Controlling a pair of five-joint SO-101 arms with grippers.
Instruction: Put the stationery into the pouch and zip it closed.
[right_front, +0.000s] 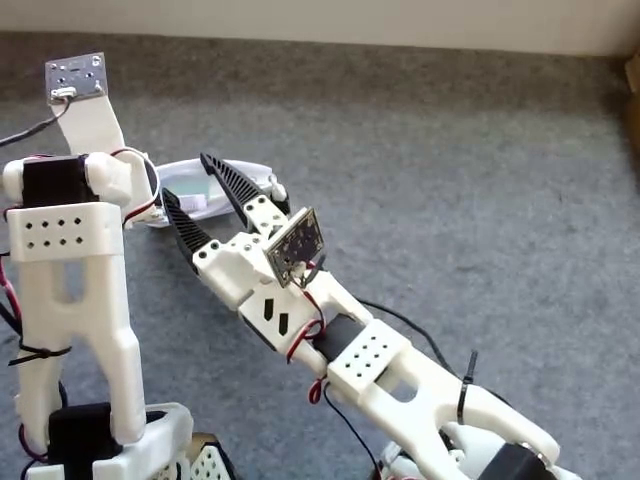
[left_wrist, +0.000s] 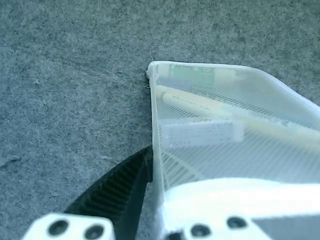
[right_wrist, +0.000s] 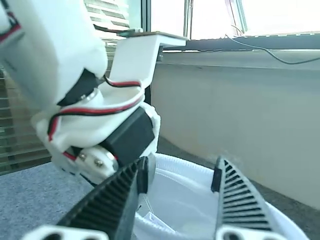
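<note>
The translucent white mesh pouch (left_wrist: 260, 155) is held up above the grey carpet and holds a pale pen (left_wrist: 225, 112), a white eraser block (left_wrist: 200, 132) and a green item (left_wrist: 192, 75). My left gripper (left_wrist: 160, 175) is shut on the pouch's end edge, with the black finger (left_wrist: 120, 195) outside and the white jaw on top. In the high view the pouch (right_front: 200, 200) sits between the two arms. My right gripper (right_front: 186, 176) stands open, its black fingers (right_wrist: 235, 200) straddling the pouch's rim (right_wrist: 180, 167).
Grey carpet (right_front: 470, 170) spreads to the right and far side of the pouch. The left arm's white body (right_front: 70, 260) stands upright at the left, close to the right gripper. A pale wall (right_wrist: 240, 110) runs along the back.
</note>
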